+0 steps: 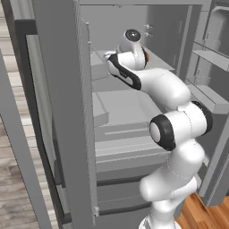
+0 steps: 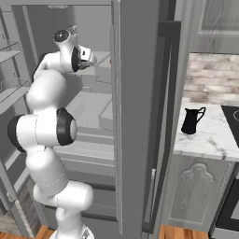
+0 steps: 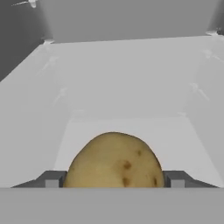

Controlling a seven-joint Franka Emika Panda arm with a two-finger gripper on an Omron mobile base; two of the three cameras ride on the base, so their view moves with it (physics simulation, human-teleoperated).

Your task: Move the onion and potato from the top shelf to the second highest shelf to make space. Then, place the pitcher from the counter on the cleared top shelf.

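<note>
The gripper [image 3: 113,181] pinches the potato [image 3: 114,159], 1 finger [image 3: 51,179] at its 9 o'clock side, the other at 3 o'clock. The potato sits at 6 o'clock in the hand view, over a pale grey shelf [image 3: 127,87] inside the fridge. In the right base view the pitcher [image 2: 191,120] stands on the counter [image 2: 210,137], at 3 o'clock of the arm [image 2: 46,126].

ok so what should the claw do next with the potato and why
Probably lift it slightly and draw back out of the fridge. In the hand view the potato sits between the two fingertips, which look closed against its sides, so it seems gripped. It must then go down to the second highest shelf.
</note>
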